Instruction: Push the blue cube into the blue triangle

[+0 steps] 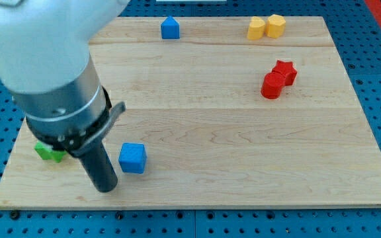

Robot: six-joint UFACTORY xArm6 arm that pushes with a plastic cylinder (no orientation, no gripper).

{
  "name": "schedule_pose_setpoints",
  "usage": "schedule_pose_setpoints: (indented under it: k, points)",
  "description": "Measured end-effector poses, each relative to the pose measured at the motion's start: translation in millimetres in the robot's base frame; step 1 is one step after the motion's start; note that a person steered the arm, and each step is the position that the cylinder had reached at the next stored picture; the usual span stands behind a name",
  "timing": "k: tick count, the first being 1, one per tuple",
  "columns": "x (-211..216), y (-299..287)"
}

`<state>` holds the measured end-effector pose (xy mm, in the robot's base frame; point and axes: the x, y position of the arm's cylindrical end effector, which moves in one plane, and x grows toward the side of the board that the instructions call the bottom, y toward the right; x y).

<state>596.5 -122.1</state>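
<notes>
blue cube [133,158] sits just right of my tip [106,188]; there is no pincer.

The robot arm [38,39] is big and round, and its top part is smooth and pale white-grey. Below that comes a wide dark grey ring with black bands around it. A thin black bit sticks out from the ring at about 3 o'clock. At the bottom is a short black rod ending in my tip [106,188].
</notes>
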Motion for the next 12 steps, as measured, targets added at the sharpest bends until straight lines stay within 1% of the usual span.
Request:
schedule_pose_setpoints:
  k: [1,2,3,4,5,6,8,9,10,11,12]
  points:
    - [-39,41]
    - [-110,52]
    - [-148,47]
    - [-195,24]
    - [-256,24]
    - [-273,18]
    - [-271,-77]
    - [-269,-113]
    - [-292,-121]
    - [-302,-5]
    - [-304,54]
